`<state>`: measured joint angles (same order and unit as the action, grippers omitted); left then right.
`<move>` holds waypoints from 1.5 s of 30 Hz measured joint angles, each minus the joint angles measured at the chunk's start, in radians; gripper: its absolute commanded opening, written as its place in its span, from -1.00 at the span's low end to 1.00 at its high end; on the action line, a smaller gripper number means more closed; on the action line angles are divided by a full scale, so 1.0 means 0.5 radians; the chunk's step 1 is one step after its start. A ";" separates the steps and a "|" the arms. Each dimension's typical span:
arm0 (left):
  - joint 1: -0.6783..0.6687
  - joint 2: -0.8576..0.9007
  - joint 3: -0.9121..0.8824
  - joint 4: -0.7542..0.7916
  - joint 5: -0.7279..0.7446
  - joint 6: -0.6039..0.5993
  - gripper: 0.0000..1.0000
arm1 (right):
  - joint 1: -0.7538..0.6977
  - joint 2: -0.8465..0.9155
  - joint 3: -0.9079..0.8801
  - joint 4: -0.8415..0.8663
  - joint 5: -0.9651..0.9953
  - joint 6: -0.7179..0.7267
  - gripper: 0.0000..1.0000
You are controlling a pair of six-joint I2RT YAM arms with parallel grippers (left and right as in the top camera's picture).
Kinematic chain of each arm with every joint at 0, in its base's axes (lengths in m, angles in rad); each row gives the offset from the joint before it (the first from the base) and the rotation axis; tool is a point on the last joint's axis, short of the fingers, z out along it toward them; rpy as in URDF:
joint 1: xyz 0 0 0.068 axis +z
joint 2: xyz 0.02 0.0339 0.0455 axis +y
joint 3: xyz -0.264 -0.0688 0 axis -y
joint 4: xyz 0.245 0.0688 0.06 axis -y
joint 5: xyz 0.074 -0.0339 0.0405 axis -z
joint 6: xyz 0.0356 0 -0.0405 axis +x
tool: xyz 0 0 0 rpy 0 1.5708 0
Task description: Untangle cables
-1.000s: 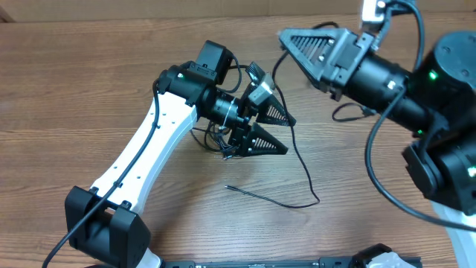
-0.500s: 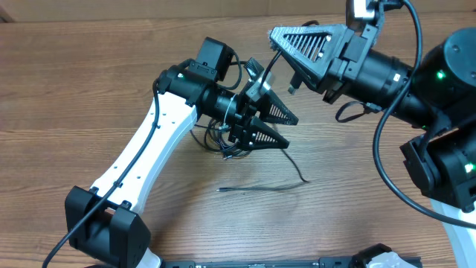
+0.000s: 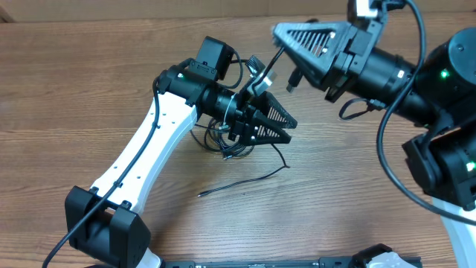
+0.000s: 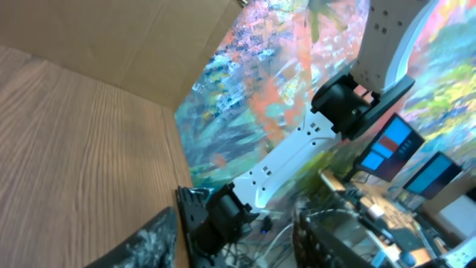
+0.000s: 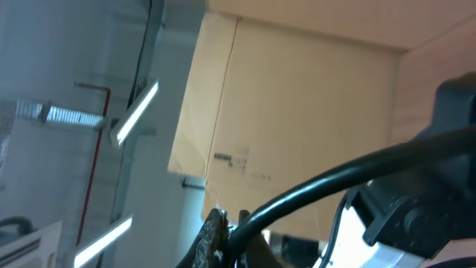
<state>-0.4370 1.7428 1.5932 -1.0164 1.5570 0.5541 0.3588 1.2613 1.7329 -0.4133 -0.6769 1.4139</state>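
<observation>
- The cables point(image 3: 223, 141) lie as a small snarl on the worktop point(image 3: 89, 89) at the centre of the overhead view, tucked under the left arm's wrist. One loose strand point(image 3: 245, 181) hangs from the right gripper toward the lower middle.
- The left gripper point(image 3: 290, 131) sits just right of the snarl. Its jaws are partly apart, and the left wrist view shows a gap between the fingers point(image 4: 145, 240). I cannot tell whether any cord runs through that gap.
- The right gripper point(image 3: 279, 36), upper right of centre, has its jaws together, apparently pinching a cord of the cables. A plug end point(image 3: 292, 82) dangles beneath it.
- Risk: if the right arm lifts further while the snarl is pinned, the knot is likely to tighten instead of loosening.
- Risk: the left jaws could close on several strands at once, so the whole snarl would drag along.
- Risk: the thin cord may slip out of the right jaws under tension.
- Risk: the two grippers are near each other, so a careless move could make them collide.
</observation>
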 measured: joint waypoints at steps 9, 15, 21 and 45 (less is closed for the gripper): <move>0.000 0.000 0.000 0.002 0.000 -0.121 -0.09 | -0.275 0.000 0.000 -0.101 -0.031 -0.002 -0.93; 0.000 0.000 0.000 0.000 0.000 -0.157 -0.33 | -0.275 0.000 0.000 -0.100 -0.060 -0.002 -0.92; 0.000 0.000 0.000 0.001 -0.001 -0.162 -0.39 | -0.317 0.000 0.000 -0.100 -0.060 -0.002 -0.93; 0.000 0.000 0.000 -0.002 -0.002 -0.162 -0.71 | -0.459 0.062 0.000 -0.277 -0.020 -0.151 -0.93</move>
<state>-0.4370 1.7428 1.5932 -1.0176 1.5562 0.4732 0.1295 1.2922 1.7329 -0.5518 -0.6868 1.3384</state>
